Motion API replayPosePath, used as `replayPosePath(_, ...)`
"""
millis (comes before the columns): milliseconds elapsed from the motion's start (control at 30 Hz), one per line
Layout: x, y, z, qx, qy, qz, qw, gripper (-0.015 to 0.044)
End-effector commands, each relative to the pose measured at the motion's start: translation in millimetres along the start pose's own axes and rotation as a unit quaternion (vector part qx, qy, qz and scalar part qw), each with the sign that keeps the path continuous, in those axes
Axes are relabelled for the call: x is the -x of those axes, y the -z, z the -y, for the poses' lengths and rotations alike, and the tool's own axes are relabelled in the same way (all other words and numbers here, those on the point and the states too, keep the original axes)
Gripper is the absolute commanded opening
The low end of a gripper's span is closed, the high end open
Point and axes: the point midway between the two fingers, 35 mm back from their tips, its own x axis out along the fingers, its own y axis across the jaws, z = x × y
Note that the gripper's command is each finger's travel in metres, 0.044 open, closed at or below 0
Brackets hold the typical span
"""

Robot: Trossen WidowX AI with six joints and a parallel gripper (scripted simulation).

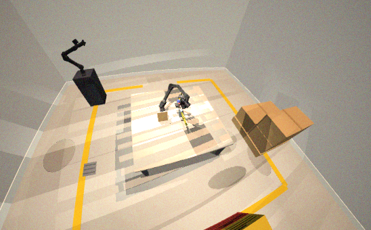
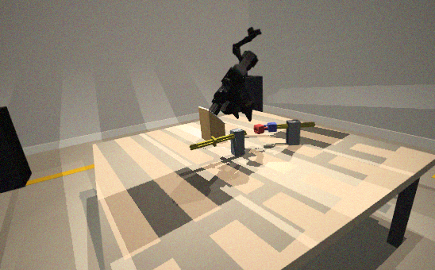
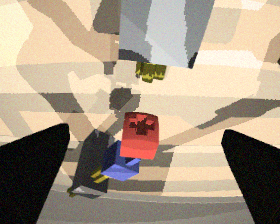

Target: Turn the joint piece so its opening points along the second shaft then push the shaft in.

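Left to right in the exterior view, the yellow sliding shaft point(image 1: 184, 119) point(image 2: 205, 144) point(image 3: 151, 72) runs through its grey block point(image 2: 237, 144) point(image 3: 166, 30) on the table point(image 1: 164, 149) point(image 2: 295, 190). My hand point(image 1: 182, 105) point(image 2: 243, 117) point(image 3: 148, 135) is spread wide, holding nothing, above the gap between the blocks. Then comes the red joint piece point(image 1: 179, 102) point(image 2: 259, 129) point(image 3: 139, 142), apart from the sliding shaft, next to the blue hinge part point(image 2: 271, 127) point(image 3: 121, 164) on the fixed shaft point(image 2: 308, 125) point(image 3: 98, 175), which passes through the second grey block point(image 2: 293, 133) point(image 3: 90, 162).

A black arm point(image 1: 172, 86) bent over a pale table point(image 1: 164, 145), brown boxes point(image 1: 282, 123) well apart.
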Motion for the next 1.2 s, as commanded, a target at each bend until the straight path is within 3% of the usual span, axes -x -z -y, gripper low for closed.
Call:
replayPosePath(0, 6, -16, -1, 0.055, 0.004, 0.014, 0.998, 0.044)
replayPosePath(567, 38, -87, -3, 0.33, 0.039, 0.081, 0.94, 0.044)
replayPosePath(1167, 76, -165, 5, 0.576, 0.116, 0.132, 0.799, 0.044)
